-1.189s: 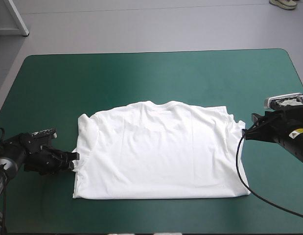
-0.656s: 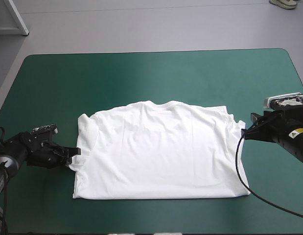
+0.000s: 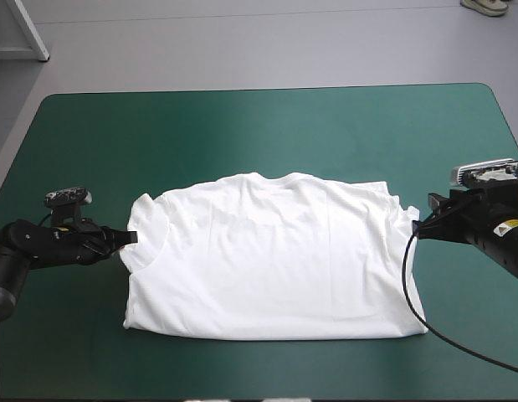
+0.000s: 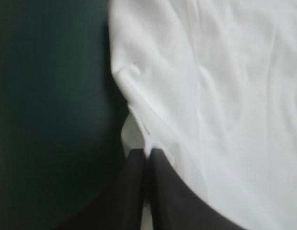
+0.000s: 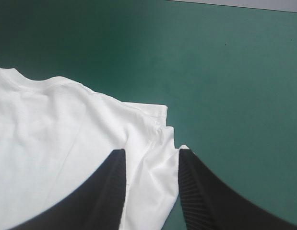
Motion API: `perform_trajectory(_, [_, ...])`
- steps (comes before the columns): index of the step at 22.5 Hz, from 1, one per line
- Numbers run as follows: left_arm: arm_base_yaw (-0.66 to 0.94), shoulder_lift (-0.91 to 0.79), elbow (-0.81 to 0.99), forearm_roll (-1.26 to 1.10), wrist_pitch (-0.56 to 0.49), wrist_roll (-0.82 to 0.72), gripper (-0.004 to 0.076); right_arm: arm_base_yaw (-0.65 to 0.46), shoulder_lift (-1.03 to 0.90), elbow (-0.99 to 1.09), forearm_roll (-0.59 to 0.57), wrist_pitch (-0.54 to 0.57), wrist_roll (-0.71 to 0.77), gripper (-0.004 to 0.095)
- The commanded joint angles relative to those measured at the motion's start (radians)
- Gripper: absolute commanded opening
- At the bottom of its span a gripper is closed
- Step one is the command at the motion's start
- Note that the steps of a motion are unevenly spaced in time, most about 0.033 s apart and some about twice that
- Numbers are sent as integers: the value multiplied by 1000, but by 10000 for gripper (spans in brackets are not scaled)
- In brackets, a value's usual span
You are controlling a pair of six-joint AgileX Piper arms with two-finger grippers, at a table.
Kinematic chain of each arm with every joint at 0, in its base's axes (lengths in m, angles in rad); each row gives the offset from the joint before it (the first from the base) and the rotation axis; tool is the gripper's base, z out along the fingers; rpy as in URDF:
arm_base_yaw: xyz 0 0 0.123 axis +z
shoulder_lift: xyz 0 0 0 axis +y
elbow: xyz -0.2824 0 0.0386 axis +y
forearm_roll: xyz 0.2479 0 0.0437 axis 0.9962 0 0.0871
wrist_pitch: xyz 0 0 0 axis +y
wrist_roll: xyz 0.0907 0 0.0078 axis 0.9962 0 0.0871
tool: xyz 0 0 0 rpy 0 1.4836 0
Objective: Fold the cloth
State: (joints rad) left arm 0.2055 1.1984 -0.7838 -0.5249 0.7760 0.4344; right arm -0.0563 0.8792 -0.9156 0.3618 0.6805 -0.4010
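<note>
The T-shirt (image 4: 234, 96) runs off the left wrist view, its pinched edge hidden inside the left tool (image 4: 147, 154).

Robot lab: teal-green-covered table (image 3: 259, 126), grey floor (image 3: 242, 42).

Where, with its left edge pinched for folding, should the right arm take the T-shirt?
The T-shirt's right sleeve, on the side towards the table's right edge: it lies flat, poking outward, directly between the open right gripper's jaws.
</note>
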Motion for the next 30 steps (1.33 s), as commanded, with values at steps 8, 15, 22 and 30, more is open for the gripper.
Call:
perform_trajectory(8, [-197, -13, -50, -125, 48, 49, 19, 0, -8, -36, 25, -53, -13, 345])
perform_trajectory(15, [-352, 180, -52, -101, 13, 20, 19, 0, -8, -36, 30, -20, -32, 345])
perform_trajectory(22, [-363, 214, -75, -115, 36, 75, 312, 0, -8, -36, -1, 1, -32, 437])
perform_trajectory(30, [-363, 38, -130, -83, 64, 72, 374, -2, 110, -19, -91, 33, 37, 437])
